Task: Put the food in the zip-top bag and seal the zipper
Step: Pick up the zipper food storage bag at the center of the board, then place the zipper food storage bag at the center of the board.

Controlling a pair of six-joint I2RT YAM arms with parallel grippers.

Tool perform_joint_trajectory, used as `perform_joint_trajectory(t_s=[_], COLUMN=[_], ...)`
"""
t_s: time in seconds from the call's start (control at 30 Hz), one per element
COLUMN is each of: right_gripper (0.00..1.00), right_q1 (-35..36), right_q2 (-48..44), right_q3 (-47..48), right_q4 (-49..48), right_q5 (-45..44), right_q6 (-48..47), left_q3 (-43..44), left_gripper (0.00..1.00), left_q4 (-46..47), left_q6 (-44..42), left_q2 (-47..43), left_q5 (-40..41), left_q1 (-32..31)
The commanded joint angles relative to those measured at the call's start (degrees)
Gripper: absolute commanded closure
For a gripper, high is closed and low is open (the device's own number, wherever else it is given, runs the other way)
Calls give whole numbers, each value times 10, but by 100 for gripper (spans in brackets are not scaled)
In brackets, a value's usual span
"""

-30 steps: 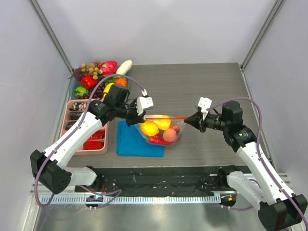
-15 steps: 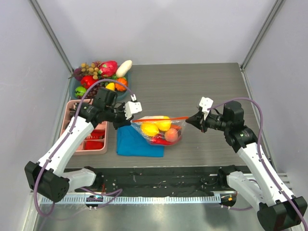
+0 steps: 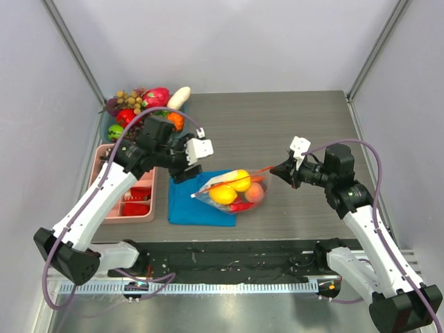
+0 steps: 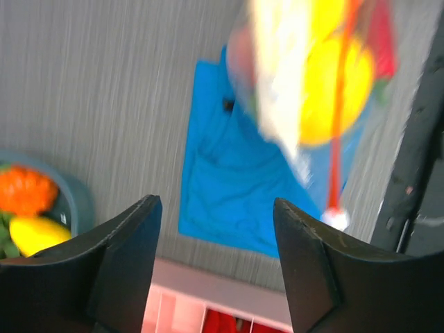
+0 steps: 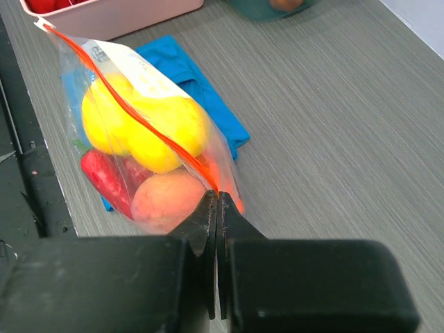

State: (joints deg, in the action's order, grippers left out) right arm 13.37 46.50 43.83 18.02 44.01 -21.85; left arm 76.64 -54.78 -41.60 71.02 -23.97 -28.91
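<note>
My right gripper point(image 5: 216, 200) is pinched tight on the near end of the narrow orange-red zipper point(image 5: 132, 109), fingers pressed together with only that strip between them. From the pinch the zipper runs away from me along the mouth of the clear crinkly plastic zip-top bag point(image 5: 125, 62). I cannot tell whether it is pressed closed along its whole length. Inside the bag sit two yellow plastic toy lemons point(image 5: 173, 132), a pink toy peach point(image 5: 166, 201) just below my fingertips, and a red toy piece point(image 5: 104, 177) beside the peach. The bag lies partly over a folded blue cloth point(image 5: 187, 66) on the grey wood-grain table point(image 5: 333, 104). My left gripper point(image 4: 215, 208) has its fingers spread well apart with nothing between them. In the overhead view it hangs above the far edge of the cloth, clear of the bag's free end. Near it stands a round teal bowl point(image 4: 78, 201) holding orange and yellow toy produce. A pink divided plastic tray point(image 5: 125, 19) sits just beside the cloth.
</note>
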Motion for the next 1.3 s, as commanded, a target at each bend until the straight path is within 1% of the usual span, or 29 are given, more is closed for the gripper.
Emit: perform_joint_trajectory(t_s=[0.0, 0.03, 0.1, 0.13, 0.17, 0.27, 0.3, 0.37, 0.4, 0.43, 0.47, 0.5, 0.57, 0.6, 0.63, 0.67, 0.73, 0.77, 0.8, 0.83, 0.87, 0.9, 0.93, 0.97, 1.0, 1.03, 1.13, 1.17, 1.27], right_gripper=[99, 99, 99, 99, 99, 99, 99, 99, 99, 99, 99, 99, 99, 99, 99, 99, 99, 96, 75, 63, 54, 41, 33, 25, 7, 1, 0, 0, 0], right_q1=[-2, -1, -1, -2, -1, -2, -1, -2, -1, -2, -2, -1, -1, -1, -1, -2, -1, -2, -1, -2, -2, -3, -2, -2, -3, -3, -3, -2, -2], right_q2=[-5, -10, -12, -14, -17, -17, -16, -19, -19, -20, -23, -28, -36, -40, -42, -45, -44, -43, -41, -35, -32, -31, -29, -31, -32, -34, -46, -55, -79], right_q3=[30, 30, 29, 28, 27, 27, 27, 28, 29, 28, 27, 25, 21, 17, 15, 13, 13, 14, 19, 22, 27, 37, 41, 44, 49, 50, 59, 63, 70], right_q4=[-25, -25, -23, -23, -23, -23, -24, -24, -25, -26, -25, -25, -24, -25, -26, -26, -25, -26, -27, -27, -26, -26, -27, -28, -30, -33, -41, -41, -39], right_q5=[0, -1, -2, -2, 0, 4, 4, 4, 4, 3, 2, -1, -3, -6, -7, -7, -15, -22, -30, -46, -52, -56, -65, -73, -79, -87, -131, -149, -182], right_q6=[19, 22, 22, 22, 22, 24, 27, 33, 34, 37, 42, 44, 48, 53, 56, 58, 74, 82, 94, 121, 132, 145, 168, 182, 193, 216, 249, 260, 275], left_q3=[26, 24, 18, 12, 6, -7, -7, 7, 16, 24, 39, 45, 62, 71, 83, 93, 123, 133, 156, 170, 191, 211, 259, 280, 303, 350, 410, 447, 500], left_gripper=[28, 24, 21, 21, 21, 21, 21, 26, 32, 46, 52, 61, 67, 75, 96, 100, 100, 100, 100, 100, 100, 100, 100, 100, 100, 100, 100, 100, 100], left_q4=[45, 71, 98, 108, 136, 172, 176, 166, 161, 156, 149, 139, 129, 113, 106, 102, 100, 104, 109, 116, 115, 113, 108, 107, 107, 107, 123, 131, 151], left_q6=[99, 128, 157, 179, 188, 188, 182, 172, 169, 166, 166, 166, 163, 163, 163, 167, 180, 187, 199, 202, 205, 206, 208, 211, 213, 210, 198, 190, 169], left_q2=[10, 10, 14, 20, 25, 48, 56, 87, 98, 107, 123, 128, 139, 149, 156, 162, 177, 182, 193, 202, 214, 227, 258, 274, 290, 327, 380, 414, 473], left_q5=[14, 30, 46, 50, 69, 93, 95, 89, 85, 81, 77, 65, 51, 39, 36, 36, 25, 23, 21, 23, 24, 24, 27, 32, 32, 35, 60, 80, 88], left_q1=[-97, -112, -152, -161, -169, -188, -190, -193, -193, -193, -193, -193, -193, -193, -193, -190, -180, -172, -157, -148, -141, -128, -123, -120, -116, -111, -101, -99, -99])
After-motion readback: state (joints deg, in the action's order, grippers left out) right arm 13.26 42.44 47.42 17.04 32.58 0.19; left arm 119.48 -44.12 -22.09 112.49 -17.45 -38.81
